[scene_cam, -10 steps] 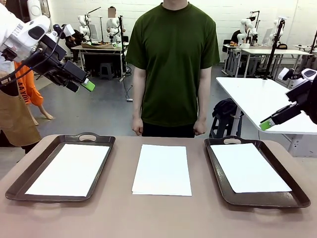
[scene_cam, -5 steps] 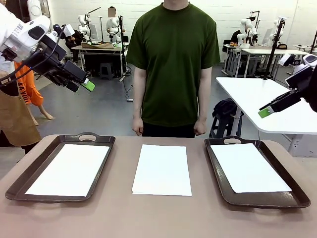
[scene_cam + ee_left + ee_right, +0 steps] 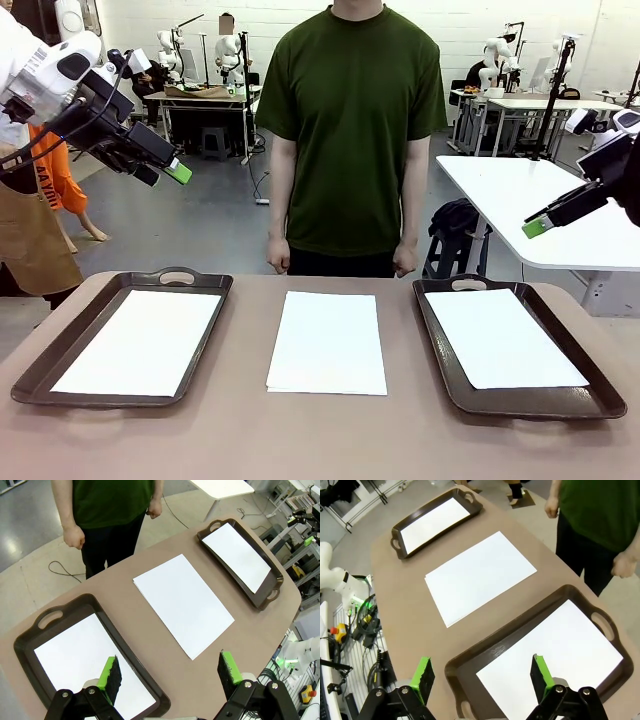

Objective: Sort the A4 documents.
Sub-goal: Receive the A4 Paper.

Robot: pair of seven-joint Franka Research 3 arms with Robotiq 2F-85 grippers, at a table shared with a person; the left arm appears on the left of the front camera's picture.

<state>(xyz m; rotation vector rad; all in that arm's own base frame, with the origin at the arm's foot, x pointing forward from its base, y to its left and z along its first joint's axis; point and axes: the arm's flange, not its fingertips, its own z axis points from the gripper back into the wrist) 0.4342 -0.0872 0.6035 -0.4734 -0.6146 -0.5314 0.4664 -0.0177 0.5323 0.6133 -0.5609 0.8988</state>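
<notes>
White thin paper A4 stack [image 3: 327, 343] lies flat mid-table on the tan rounded tabletop [image 3: 320, 435], btwn two dark brown handled trays. One white A4 sheet [image 3: 140, 342] lies in the left tray [image 3: 178, 277], another white A4 page [image 3: 503, 337] in the right tray [image 3: 432, 330]. L gripper [image 3: 165, 174] hangs high over the left side, jaws spread wide, gripping nothing. R gripper [image 3: 482, 674] hangs over the right tray, also spread, nothing in it. Person in dark green tee [image 3: 350, 120] stands at the far edge, hands down.

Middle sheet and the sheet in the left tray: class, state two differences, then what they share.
The middle sheet lies on the bare table; the left sheet lies inside a dark tray. The middle sheet sits in front of the person; the left sheet sits off to one side. Both are plain white and flat.
</notes>
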